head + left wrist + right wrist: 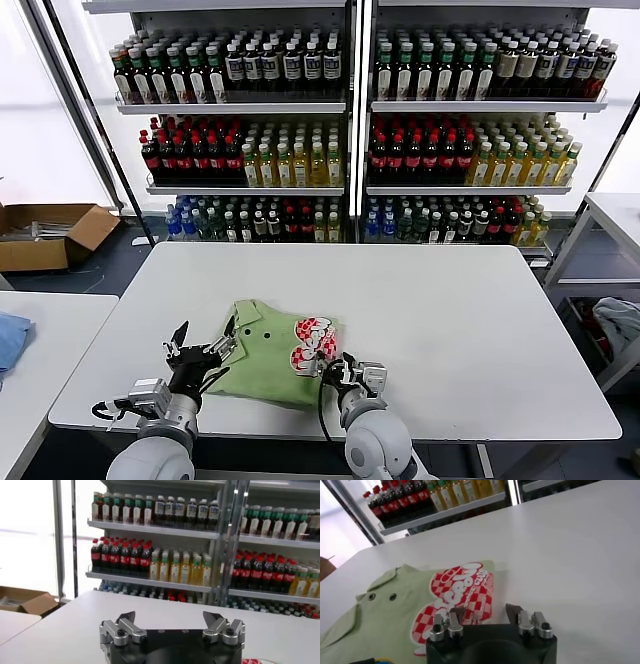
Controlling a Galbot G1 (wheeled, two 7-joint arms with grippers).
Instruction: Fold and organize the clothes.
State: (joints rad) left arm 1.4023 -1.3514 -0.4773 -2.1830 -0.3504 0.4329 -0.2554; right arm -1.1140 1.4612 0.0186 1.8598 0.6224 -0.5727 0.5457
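The light green polo shirt (272, 351) lies folded on the white table (450, 310) near its front edge, collar to the left, red-and-white print (312, 343) up. My left gripper (205, 345) is open and empty at the shirt's left edge. My right gripper (345, 368) is open and empty at the shirt's front right corner. In the right wrist view the shirt (390, 615) with collar buttons and print lies just beyond my open right gripper (487, 616). The left wrist view shows my open left gripper (172, 621) over bare table, with only a sliver of the print.
Shelves of bottles (340, 130) stand behind the table. A second white table (40, 350) at the left bears a blue cloth (8, 338). A cardboard box (50, 232) sits on the floor at far left. A white rack (600, 260) stands at the right.
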